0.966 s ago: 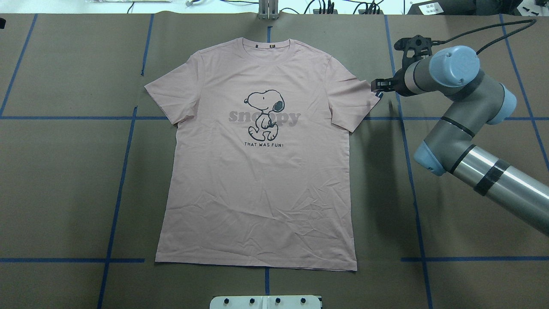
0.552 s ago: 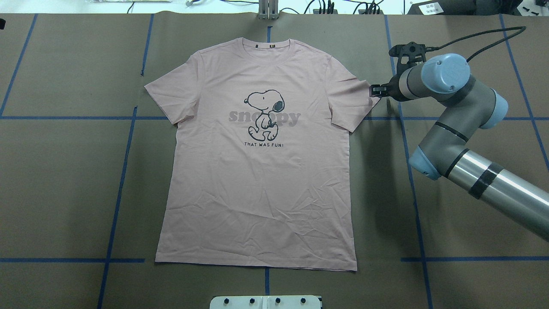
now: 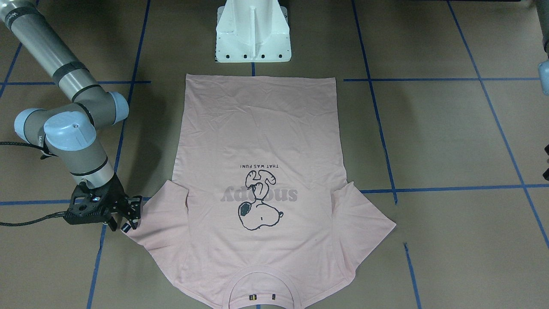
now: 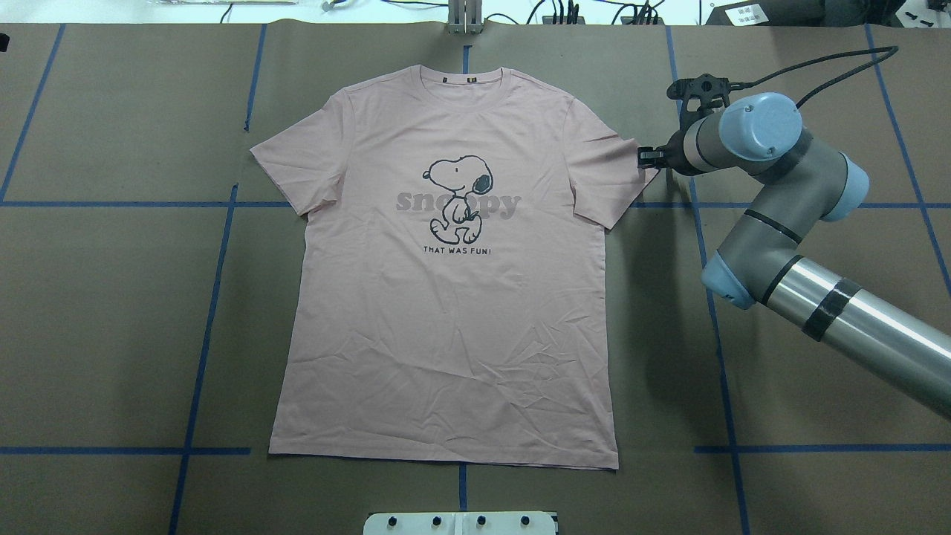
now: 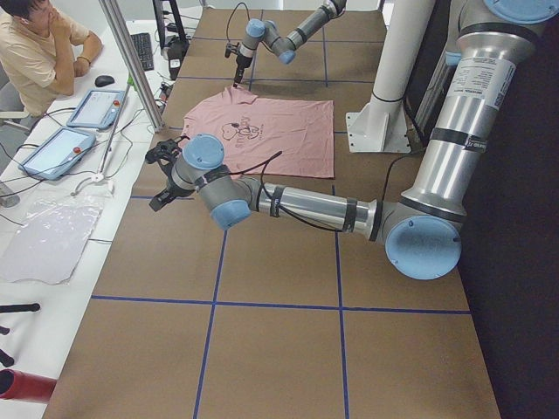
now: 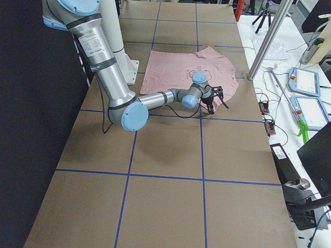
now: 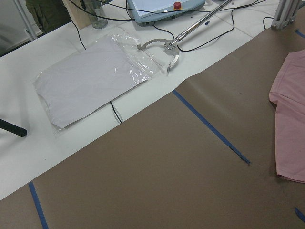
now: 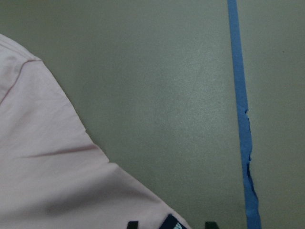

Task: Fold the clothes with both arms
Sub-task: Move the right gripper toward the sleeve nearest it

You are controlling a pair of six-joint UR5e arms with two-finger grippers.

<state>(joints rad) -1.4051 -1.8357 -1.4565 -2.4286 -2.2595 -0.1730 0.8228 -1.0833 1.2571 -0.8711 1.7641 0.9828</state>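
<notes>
The pale pink T-shirt (image 4: 446,312) lies flat, front up, collar at the far side. It also shows in the front-facing view (image 3: 257,128). My right gripper (image 4: 645,157) is low at the tip of the shirt's right-hand sleeve in the overhead view. In the right wrist view its two fingertips (image 8: 132,224) stand apart with the black sleeve tag (image 8: 170,222) between them. The right gripper (image 3: 131,214) is half open and closing. My left gripper (image 5: 157,177) hovers off the shirt beyond its other sleeve, near the table's far edge. It is wide open.
The white pedestal (image 3: 253,38) stands at the hem side of the shirt. Blue tape lines (image 4: 208,312) cross the brown table cover. A plastic sleeve (image 7: 90,81), cables and control tablets (image 5: 92,106) lie on the white bench, where a seated person (image 5: 35,52) is.
My right arm has lowered the gripper a little at the sleeve tip. The shirt has not moved.
</notes>
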